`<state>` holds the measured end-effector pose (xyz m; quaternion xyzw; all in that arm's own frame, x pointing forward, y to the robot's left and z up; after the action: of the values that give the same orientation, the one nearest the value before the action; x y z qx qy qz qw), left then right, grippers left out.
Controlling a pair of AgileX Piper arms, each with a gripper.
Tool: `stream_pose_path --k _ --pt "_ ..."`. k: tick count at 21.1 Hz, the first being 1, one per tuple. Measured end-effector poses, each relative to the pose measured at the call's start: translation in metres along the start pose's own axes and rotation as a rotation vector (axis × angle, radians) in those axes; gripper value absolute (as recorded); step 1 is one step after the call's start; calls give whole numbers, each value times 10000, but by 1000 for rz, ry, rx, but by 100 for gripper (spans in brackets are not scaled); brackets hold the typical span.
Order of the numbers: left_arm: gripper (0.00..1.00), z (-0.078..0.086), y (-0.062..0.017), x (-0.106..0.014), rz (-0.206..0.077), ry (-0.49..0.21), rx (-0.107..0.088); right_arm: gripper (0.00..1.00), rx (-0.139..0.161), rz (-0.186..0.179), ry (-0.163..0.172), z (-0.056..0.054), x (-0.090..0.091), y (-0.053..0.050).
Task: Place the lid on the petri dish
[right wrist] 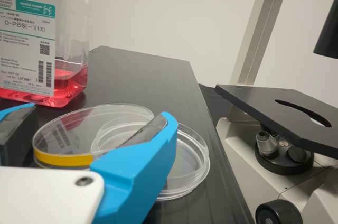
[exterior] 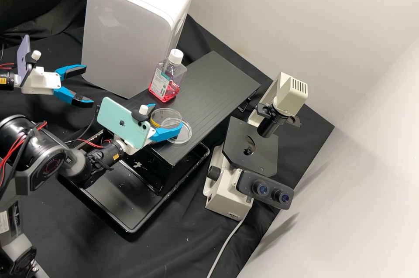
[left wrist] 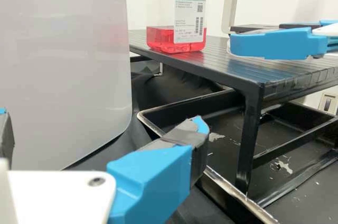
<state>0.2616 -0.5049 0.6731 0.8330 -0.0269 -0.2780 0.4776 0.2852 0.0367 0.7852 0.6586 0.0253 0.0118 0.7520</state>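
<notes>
A clear lid with a yellow band sits between the fingers of my right gripper, which is shut on it at the near end of the raised black platform. It hangs tilted, its edge overlapping the clear petri dish that lies flat on the platform beside it. My left gripper stands open and holds nothing, off to the left in front of the white box. One blue finger of the right gripper appears over the platform in the left wrist view.
A flask of red liquid stands on the platform behind the dish. A white box fills the back left. A microscope stands to the right. A black tray lies under the platform.
</notes>
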Motion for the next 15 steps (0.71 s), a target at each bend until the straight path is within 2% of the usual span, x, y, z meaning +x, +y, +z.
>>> stream_pose_path --k 7,9,12,15 --pt "100 29 -12 -3 -5 -12 3 0 7 5 -3 27 1 27" --pt "100 28 -12 -3 -5 -10 24 0 21 13 -6 46 -1 58" --pt "100 28 -12 -3 -5 -10 26 0 29 29 -14 76 -15 110" --pt "100 28 -12 -3 -4 -10 43 0 58 41 -22 103 -60 153"
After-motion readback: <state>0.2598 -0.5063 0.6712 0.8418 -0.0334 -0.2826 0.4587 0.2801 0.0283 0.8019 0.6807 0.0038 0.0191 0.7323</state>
